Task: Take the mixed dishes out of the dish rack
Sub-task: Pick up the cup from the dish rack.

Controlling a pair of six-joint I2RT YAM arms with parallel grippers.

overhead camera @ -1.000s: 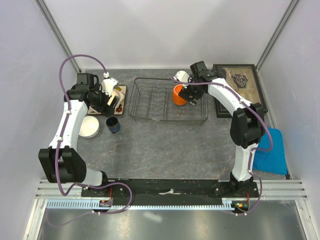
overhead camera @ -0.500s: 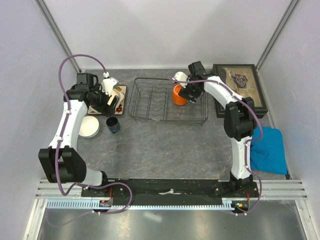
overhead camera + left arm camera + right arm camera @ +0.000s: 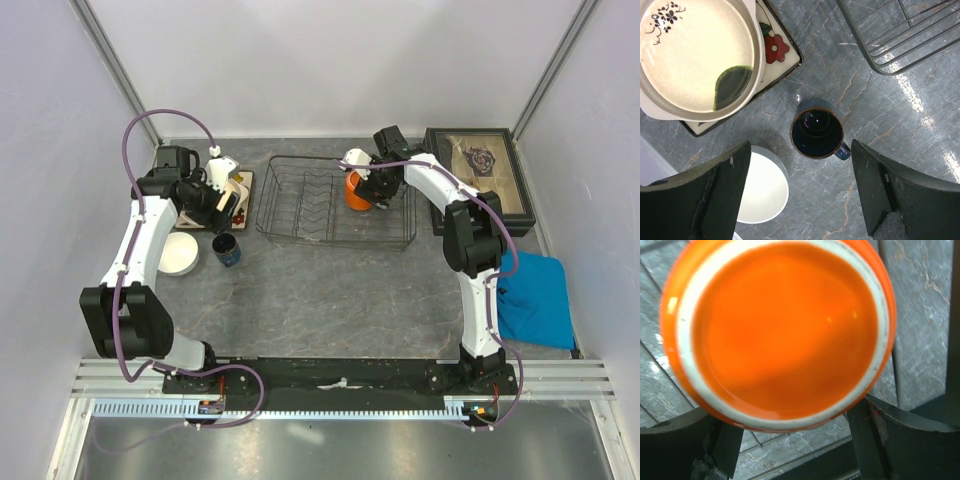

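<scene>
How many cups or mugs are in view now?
2. The orange cup is in the dish rack's right half; the dark blue mug stands on the table left of the rack.

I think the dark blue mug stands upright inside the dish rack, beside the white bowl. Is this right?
Not quite. The dark blue mug stands upright beside the white bowl, but on the table, outside the dish rack. The left wrist view shows this.
</scene>
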